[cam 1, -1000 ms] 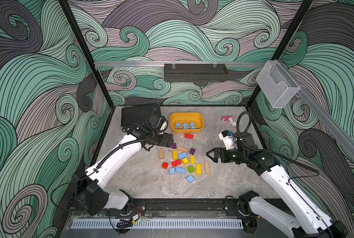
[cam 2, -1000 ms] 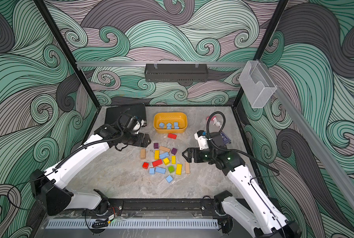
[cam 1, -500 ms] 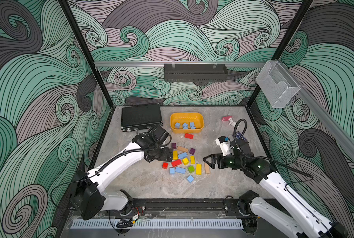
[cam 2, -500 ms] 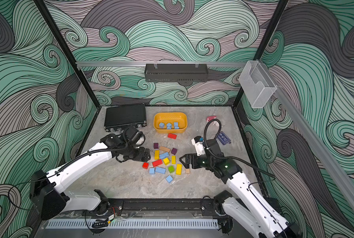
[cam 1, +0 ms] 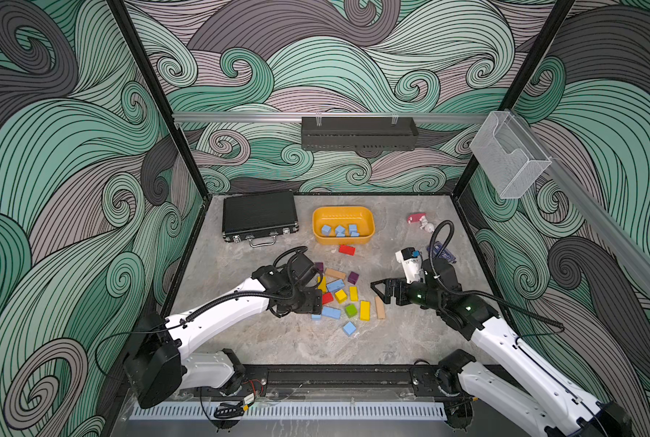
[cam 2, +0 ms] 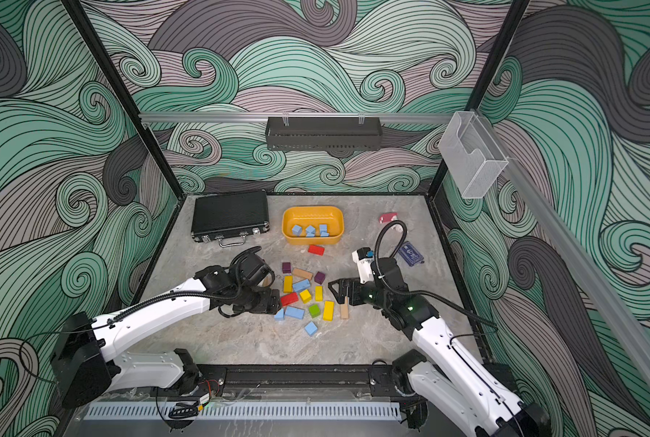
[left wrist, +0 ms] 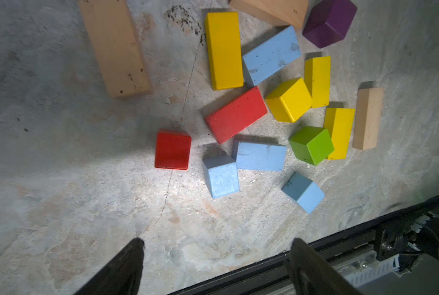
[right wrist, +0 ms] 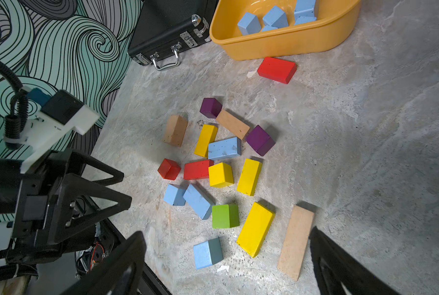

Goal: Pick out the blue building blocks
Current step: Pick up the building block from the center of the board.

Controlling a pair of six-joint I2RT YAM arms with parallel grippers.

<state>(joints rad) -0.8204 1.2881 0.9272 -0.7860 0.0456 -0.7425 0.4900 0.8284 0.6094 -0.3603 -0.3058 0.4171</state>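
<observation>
Top view: my left gripper (cam 1: 313,300) has swung from beside the yellow tray (cam 1: 371,227) down to the block pile (cam 1: 340,296) — a fresh pick begins. Some blue building blocks (cam 1: 340,229) already lie in the tray.
Left wrist: jaws apart, empty, above a blue cube (left wrist: 221,176).
Right wrist: my right gripper (right wrist: 228,237) — jaws wide, empty.

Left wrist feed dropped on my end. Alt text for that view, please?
Four blue building blocks, two bars and two cubes, lie on the table among red, yellow, green, purple and tan blocks. The left hand is open and empty, short of the nearest blue cube.
</observation>
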